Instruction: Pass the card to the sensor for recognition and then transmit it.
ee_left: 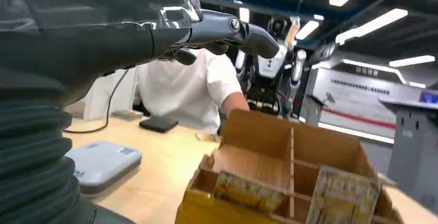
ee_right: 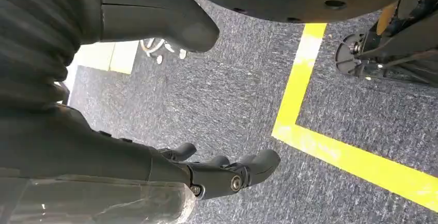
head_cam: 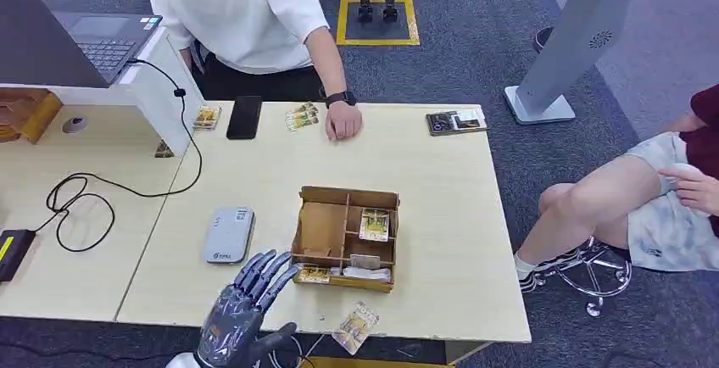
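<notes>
On the left of the table [head_cam: 102, 215] we see a black cable [head_cam: 85, 194], then the grey sensor [head_cam: 229, 234] lying flat, its long axis running away from us; its label is too small to read. Our left hand [head_cam: 246, 304] hovers just before it, fingers spread, holding nothing. Next comes the cardboard box [head_cam: 346, 225], where one card [head_cam: 374, 224] lies in a far compartment, long axis pointing away. Another card [head_cam: 356, 327] lies tilted near the table's front edge. Our right hand [ee_right: 206, 170] hangs over carpet, fingers nearly straight, empty
</notes>
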